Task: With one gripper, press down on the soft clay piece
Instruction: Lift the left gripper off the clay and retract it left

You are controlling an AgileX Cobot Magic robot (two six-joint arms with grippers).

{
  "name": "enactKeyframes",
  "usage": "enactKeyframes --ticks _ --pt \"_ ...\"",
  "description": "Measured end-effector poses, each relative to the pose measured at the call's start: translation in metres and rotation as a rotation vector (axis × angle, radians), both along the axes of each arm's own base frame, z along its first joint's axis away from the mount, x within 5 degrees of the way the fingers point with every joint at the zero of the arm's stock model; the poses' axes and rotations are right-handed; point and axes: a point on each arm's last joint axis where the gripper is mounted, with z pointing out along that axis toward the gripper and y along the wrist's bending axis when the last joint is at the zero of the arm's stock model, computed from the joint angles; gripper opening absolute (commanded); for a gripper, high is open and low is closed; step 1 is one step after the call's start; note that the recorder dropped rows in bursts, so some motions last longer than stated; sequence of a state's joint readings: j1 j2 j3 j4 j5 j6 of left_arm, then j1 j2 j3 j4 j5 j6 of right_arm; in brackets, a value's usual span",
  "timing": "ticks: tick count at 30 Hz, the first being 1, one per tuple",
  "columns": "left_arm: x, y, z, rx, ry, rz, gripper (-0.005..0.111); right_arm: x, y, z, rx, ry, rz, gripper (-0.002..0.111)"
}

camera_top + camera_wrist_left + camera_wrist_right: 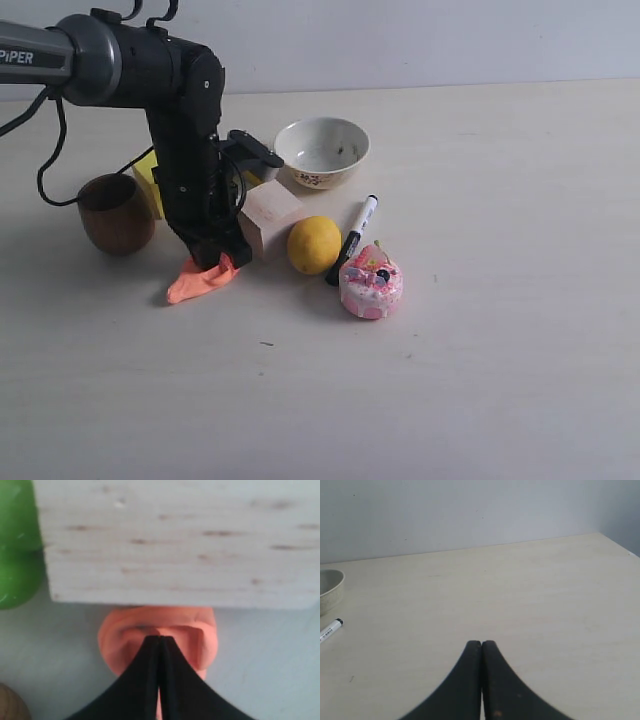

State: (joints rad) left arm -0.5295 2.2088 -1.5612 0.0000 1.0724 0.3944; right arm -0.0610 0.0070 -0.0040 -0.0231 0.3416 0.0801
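Note:
The soft clay piece (200,280) is a flat salmon-orange blob lying on the table just in front of the wooden cube (268,215). My left gripper (218,258) stands on its right end, jaws shut, tips pressed into the clay. In the left wrist view the shut left gripper (159,639) sits in a dent in the clay piece (117,637), with the wooden cube (175,540) right behind it. My right gripper (481,643) is shut over bare table and holds nothing; it does not show in the exterior view.
A brown wooden cup (117,213) stands left of the arm. A yellow lemon (314,245), a black marker (352,240) and a pink toy cake (371,283) lie right of the cube. A white bowl (322,151) sits behind. A green object (15,555) borders the cube.

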Motion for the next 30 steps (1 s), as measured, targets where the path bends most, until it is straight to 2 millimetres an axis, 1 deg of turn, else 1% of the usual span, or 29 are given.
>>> enactKeyframes --ticks 6,10,14,16,19,22,23,25,30 --pt "0.0 0.0 0.006 -0.007 -0.012 0.004 0.0 0.0 0.0 0.0 0.0 0.0 0.0 0.0" --pt "0.001 0.003 0.014 -0.013 -0.03 0.08 0.0 0.0 0.0 0.0 0.0 0.0 0.0 0.0" --pt "0.002 0.008 0.032 -0.044 -0.07 0.132 0.0 0.0 0.0 0.0 0.0 0.0 0.0 0.0" --pt "-0.001 0.01 0.043 -0.095 -0.096 0.167 0.0 0.0 0.0 0.0 0.0 0.0 0.0 0.0" --pt "-0.013 0.012 0.059 -0.204 -0.14 0.221 0.0 0.0 0.0 0.0 0.0 0.0 0.0 0.0" --pt "-0.029 0.017 0.069 -0.285 -0.192 0.262 0.0 0.0 0.0 0.0 0.0 0.0 0.0 0.0" --pt "-0.035 0.019 0.07 -0.297 -0.198 0.272 0.0 0.0 0.0 0.0 0.0 0.0 0.0 0.0" --pt "-0.046 0.026 0.077 -0.323 -0.233 0.278 0.0 0.0 0.0 0.0 0.0 0.0 0.0 0.0" --pt "-0.071 0.039 0.106 -0.383 -0.307 0.277 0.0 0.0 0.0 0.0 0.0 0.0 0.0 0.0"
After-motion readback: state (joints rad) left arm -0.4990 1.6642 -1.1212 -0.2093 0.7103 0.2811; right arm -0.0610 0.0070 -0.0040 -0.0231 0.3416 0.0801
